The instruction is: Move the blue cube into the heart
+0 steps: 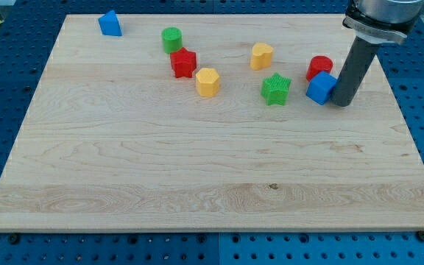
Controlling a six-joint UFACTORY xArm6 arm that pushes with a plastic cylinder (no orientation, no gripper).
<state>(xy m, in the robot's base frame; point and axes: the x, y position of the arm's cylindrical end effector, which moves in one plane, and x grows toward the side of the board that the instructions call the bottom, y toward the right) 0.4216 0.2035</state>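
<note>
My tip (341,103) touching blue cube (320,88), right side, holding nothing

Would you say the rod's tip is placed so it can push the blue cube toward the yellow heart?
Probably yes: my tip sits against the blue cube on the view's right, and the yellow heart lies up-left with no block between.

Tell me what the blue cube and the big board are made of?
The blue cube looks like matte plastic: even colour, no grain. The board looks like pale wood: long grain lines and a small knot show. My tip touches the cube's right side.
</note>
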